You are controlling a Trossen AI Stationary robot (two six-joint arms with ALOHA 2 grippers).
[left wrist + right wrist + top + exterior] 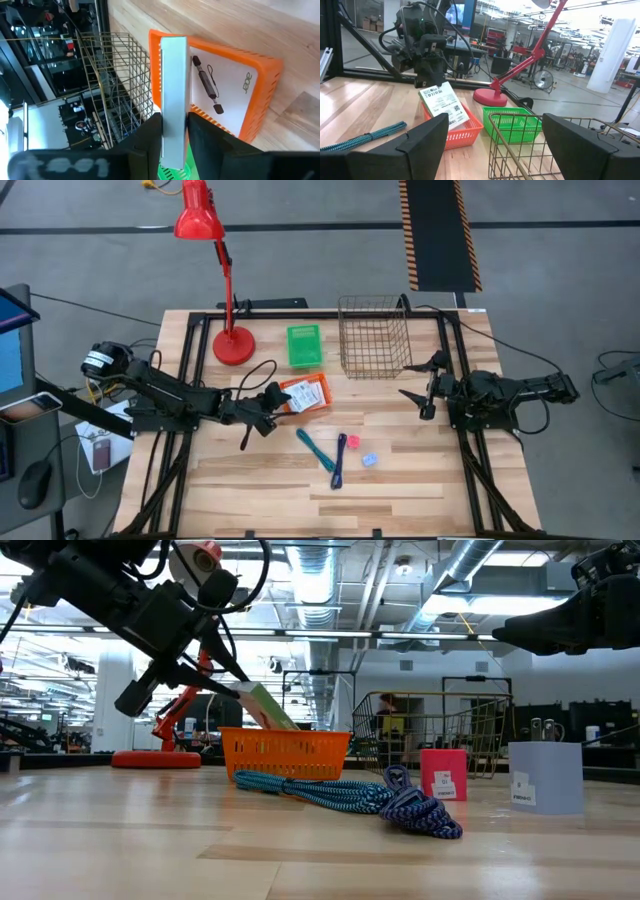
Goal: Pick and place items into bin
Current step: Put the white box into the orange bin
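The left gripper [272, 402], left of centre in the high view, is clamped on a white packet [442, 104] tilted edge-up over the orange basket [306, 394]. The wire bin [374, 336] lies to its upper right, nearer the right gripper [423, 388], whose fingers are spread wide.

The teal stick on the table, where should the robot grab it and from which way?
Best to grip the teal stick near its middle, coming straight down from above. It lies flat on the wooden table, long and thin, so fingers should close across its narrow width. Stay off its lower end, which meets the blue-purple stick. The open right gripper looks free for it.
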